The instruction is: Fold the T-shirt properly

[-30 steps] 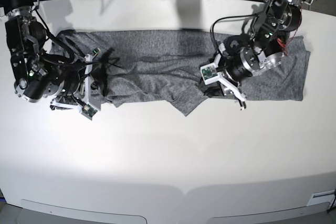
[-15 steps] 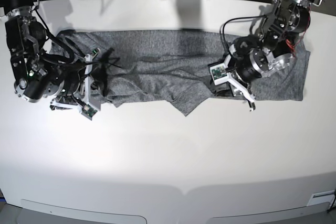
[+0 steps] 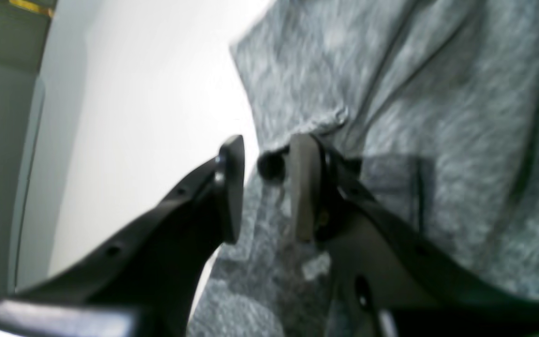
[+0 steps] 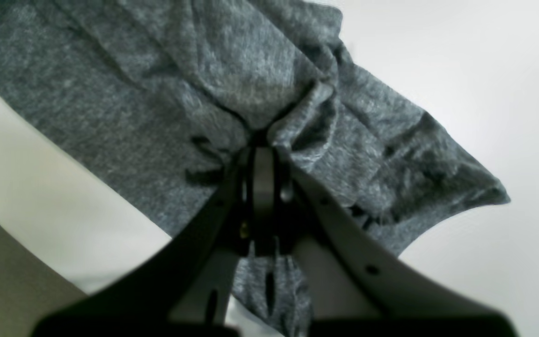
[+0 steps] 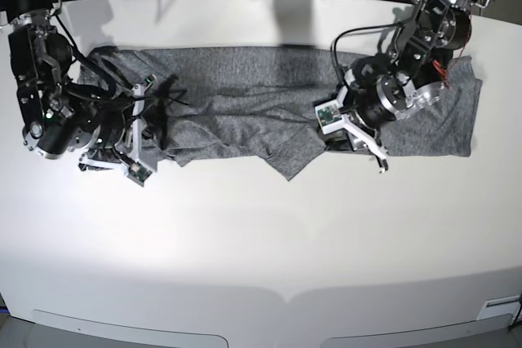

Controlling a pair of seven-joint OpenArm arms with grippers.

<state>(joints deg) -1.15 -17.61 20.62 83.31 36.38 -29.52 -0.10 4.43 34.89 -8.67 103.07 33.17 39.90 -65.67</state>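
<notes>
While T-shirt [image 5: 245,112] sprawls, white table [image 5: 261,234] around

We see our left gripper [image 3: 262,187] with its jaws parted and nothing between them, over the T-shirt's [image 3: 438,93] edge; the white table [image 3: 148,93] lies toward nine o'clock.

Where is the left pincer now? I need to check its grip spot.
In the base view, the left pincer hangs right of centre, over the heather-grey knit shirt's lower edge.

Overhead base; close wrist views
</notes>
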